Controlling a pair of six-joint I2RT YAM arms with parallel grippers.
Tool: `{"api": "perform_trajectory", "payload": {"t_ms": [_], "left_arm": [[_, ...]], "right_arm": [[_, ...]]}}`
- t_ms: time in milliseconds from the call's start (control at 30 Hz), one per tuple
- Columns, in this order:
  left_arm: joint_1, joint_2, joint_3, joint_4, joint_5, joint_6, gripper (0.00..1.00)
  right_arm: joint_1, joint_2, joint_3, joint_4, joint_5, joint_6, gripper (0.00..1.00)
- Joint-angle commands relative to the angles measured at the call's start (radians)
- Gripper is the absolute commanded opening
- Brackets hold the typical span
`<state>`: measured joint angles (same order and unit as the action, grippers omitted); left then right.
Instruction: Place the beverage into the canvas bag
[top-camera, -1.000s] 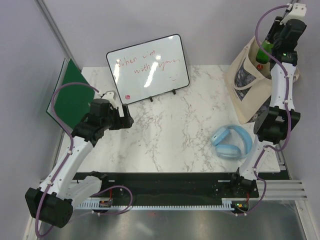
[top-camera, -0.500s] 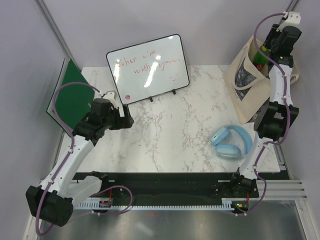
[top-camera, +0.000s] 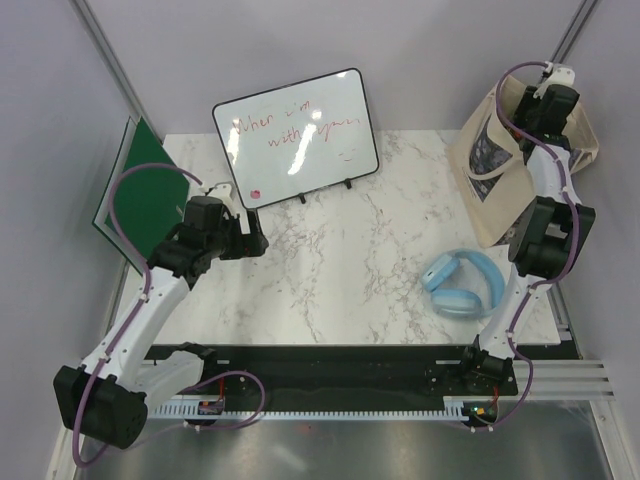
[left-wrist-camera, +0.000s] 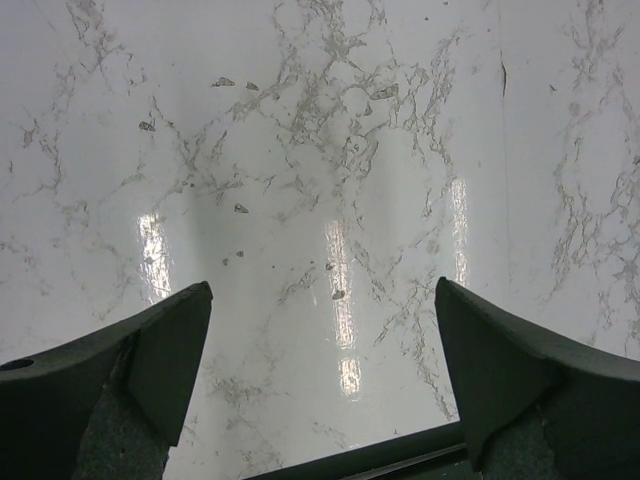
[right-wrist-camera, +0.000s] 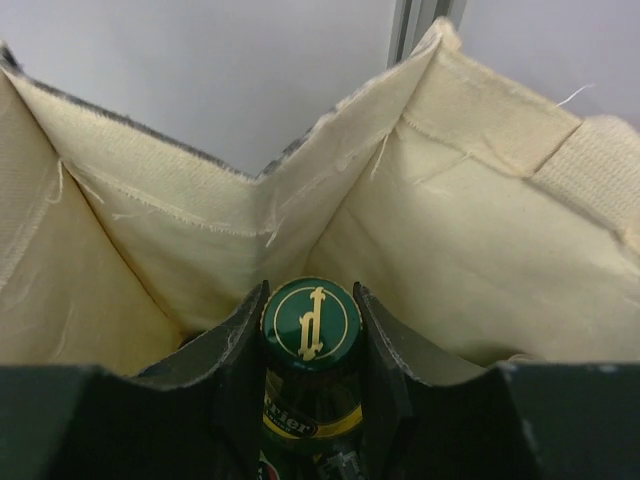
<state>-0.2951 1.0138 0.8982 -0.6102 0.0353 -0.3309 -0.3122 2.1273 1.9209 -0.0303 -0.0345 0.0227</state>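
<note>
The beverage is a green glass bottle (right-wrist-camera: 311, 323) with a green and gold cap and a yellow neck label. My right gripper (right-wrist-camera: 311, 332) is shut on its neck, one finger on each side just below the cap. The cream inner walls of the canvas bag (right-wrist-camera: 480, 250) rise all round the bottle. From the top view the canvas bag (top-camera: 490, 190) stands at the table's far right, and the right wrist (top-camera: 552, 102) dips into its mouth, hiding the bottle. My left gripper (left-wrist-camera: 325, 340) hangs open over bare marble; in the top view the left gripper (top-camera: 255, 240) is at the left.
A whiteboard (top-camera: 296, 137) with red writing stands at the back. A green board (top-camera: 140, 195) leans at the far left. Blue headphones (top-camera: 463, 284) lie near the right arm, in front of the bag. A black rail (top-camera: 320, 360) runs along the near edge.
The right arm has come down, carrying the bottle from above the bag's mouth to inside the bag, and the bottle has dropped out of the top view. The left arm has stayed still.
</note>
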Motion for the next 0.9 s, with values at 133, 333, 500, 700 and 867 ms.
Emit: {"api": "perform_trajectory", "payload": {"t_ms": [133, 333, 500, 700, 867], "left_arm": [[-0.003, 0.005, 0.005, 0.030, -0.003, 0.036, 1.00], [-0.004, 0.014, 0.008, 0.029, 0.000, 0.036, 1.00], [-0.004, 0.012, 0.011, 0.030, -0.002, 0.036, 1.00], [-0.004, 0.019, 0.011, 0.030, 0.009, 0.035, 1.00], [-0.003, 0.017, 0.011, 0.030, 0.008, 0.036, 1.00]], "right_arm": [[-0.041, -0.041, 0.029, 0.236, -0.064, 0.042, 0.00], [-0.090, -0.017, 0.067, 0.201, -0.200, 0.059, 0.00], [-0.102, -0.035, 0.044, 0.136, -0.220, -0.013, 0.00], [-0.103, -0.040, 0.003, 0.122, -0.240, -0.032, 0.00], [-0.099, -0.015, -0.017, 0.116, -0.262, -0.027, 0.00]]}}
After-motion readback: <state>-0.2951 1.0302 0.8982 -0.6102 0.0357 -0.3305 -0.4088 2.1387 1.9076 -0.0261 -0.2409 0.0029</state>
